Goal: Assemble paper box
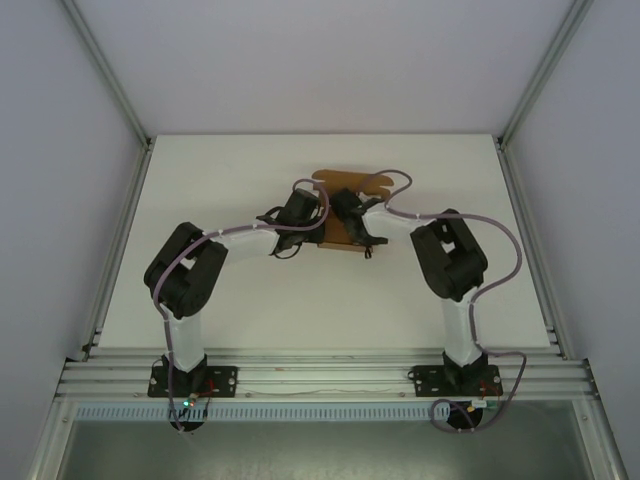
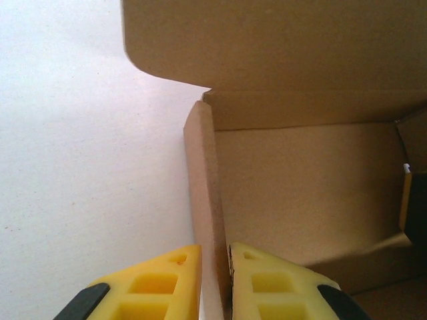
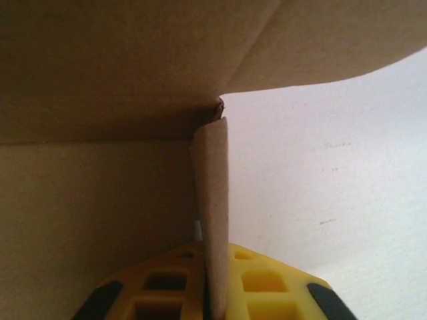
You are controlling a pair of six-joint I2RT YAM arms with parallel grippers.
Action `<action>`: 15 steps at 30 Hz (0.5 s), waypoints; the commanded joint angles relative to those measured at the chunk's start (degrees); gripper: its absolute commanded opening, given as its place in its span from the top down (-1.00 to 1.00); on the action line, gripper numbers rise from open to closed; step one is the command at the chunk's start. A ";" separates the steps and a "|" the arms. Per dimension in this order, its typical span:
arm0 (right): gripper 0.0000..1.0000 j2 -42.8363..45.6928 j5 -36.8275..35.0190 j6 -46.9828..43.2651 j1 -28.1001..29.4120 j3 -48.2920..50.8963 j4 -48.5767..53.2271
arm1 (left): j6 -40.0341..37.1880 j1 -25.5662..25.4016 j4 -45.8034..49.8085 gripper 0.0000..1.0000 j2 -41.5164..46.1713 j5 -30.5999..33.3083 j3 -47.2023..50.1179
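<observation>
While the paper box (image 1: pixel 350 182) sits half-built toward the far middle of the table (image 1: pixel 250 290), you have a claw on each end of it. Your left claw (image 2: pixel 215 257) pinches the upright left side wall (image 2: pixel 203 180) between its yellow fingers (image 2: pixel 167 280); your right claw (image 3: pixel 215 257) pinches the right side wall (image 3: pixel 212 180) the same way. Gripping both walls upright is likely meant to hold them square to the box floor (image 2: pixel 307 193) so the big flap (image 2: pixel 267 40) beyond can fold over. From above, your arms (image 1: pixel 185 270) cover most of the cardboard, so the near edge and any tabs are hard to make out. Each wrist camera cuts its fingers off at the bottom, and the dark corner at the right of the left wrist's view cannot be read.
</observation>
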State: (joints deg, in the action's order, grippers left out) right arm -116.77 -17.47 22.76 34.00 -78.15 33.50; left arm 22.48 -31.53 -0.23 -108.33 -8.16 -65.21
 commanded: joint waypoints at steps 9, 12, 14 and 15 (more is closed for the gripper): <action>0.07 12.34 8.33 -4.83 -1.52 5.01 -6.63 | 0.28 0.33 2.16 0.53 1.77 0.56 -0.20; -0.14 15.04 9.41 -4.46 -2.32 6.64 -8.37 | 0.27 0.33 2.15 0.53 1.98 0.87 0.06; -0.20 16.13 10.90 -4.22 -3.00 7.62 -9.18 | 0.20 0.32 2.12 0.48 2.11 0.70 0.12; -0.21 16.54 11.48 -4.43 -3.31 8.28 -9.91 | 0.12 0.33 2.16 0.46 2.19 0.53 0.16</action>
State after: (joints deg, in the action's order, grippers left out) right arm -101.62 -7.49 18.31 31.81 -71.90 25.54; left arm 22.61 -31.51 0.67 -108.33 -8.10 -65.21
